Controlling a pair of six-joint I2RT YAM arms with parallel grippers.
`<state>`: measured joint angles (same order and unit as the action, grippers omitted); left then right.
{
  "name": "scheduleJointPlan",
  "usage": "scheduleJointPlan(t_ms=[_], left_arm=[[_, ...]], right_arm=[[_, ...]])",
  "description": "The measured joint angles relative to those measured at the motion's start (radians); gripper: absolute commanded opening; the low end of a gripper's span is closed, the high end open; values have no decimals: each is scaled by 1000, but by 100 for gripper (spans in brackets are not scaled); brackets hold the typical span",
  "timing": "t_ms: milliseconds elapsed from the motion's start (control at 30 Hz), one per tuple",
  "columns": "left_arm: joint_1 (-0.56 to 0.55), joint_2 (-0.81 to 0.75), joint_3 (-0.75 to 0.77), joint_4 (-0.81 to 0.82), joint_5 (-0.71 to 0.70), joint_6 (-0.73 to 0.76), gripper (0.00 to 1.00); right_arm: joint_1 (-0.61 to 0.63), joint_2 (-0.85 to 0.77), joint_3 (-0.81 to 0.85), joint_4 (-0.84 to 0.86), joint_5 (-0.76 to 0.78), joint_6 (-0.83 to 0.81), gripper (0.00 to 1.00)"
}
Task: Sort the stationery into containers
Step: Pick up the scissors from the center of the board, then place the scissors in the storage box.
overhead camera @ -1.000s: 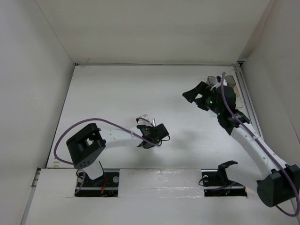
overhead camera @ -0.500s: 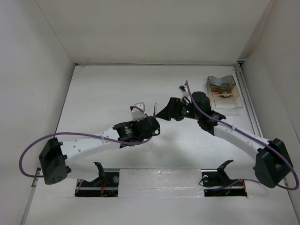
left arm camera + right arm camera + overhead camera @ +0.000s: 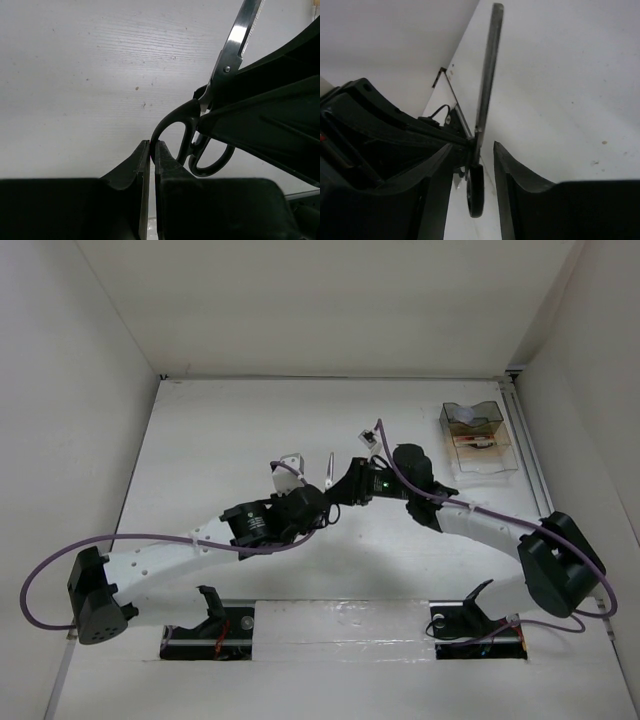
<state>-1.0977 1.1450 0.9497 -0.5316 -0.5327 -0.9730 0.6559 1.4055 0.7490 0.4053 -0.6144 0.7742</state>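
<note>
The black-handled silver scissors [image 3: 329, 468] hang over the table's middle, blade pointing away from the arms. My left gripper [image 3: 322, 510] is shut on one handle loop [image 3: 172, 131], its jaws pinched together [image 3: 151, 145]. My right gripper [image 3: 342, 490] has come in from the right and straddles the scissors [image 3: 487, 75] near the pivot. Its jaws [image 3: 473, 145] stand open, with a gap showing between the blade and the right finger [image 3: 520, 175]. The smoky-brown organiser [image 3: 510, 455] stands at the back right, with a greyish roll [image 3: 466, 418] and a red-and-white pen [image 3: 478, 443] inside.
White walls enclose the table on the left, back and right. A metal rail [image 3: 528, 455] runs along the right edge beside the organiser. Both arm bases [image 3: 215, 625] sit at the near edge.
My right arm swung left from the organiser to the scissors and its jaws narrowed around them. My left arm rose, lifting the scissors nearly straight up.
</note>
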Motion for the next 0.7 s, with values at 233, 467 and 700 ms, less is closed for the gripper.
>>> scheduleJointPlan(t_ms=[233,467,700], left_arm=[[0,0,0,8,3,12,0],[1,18,3,-1,-13,31,70],[11,24,59,3,-18,34,100]], right_arm=[[0,3,-4,77,-9,45,0],[-2,-5,2,32,45,31,0],[-8,-5,32,-71,150,21,0]])
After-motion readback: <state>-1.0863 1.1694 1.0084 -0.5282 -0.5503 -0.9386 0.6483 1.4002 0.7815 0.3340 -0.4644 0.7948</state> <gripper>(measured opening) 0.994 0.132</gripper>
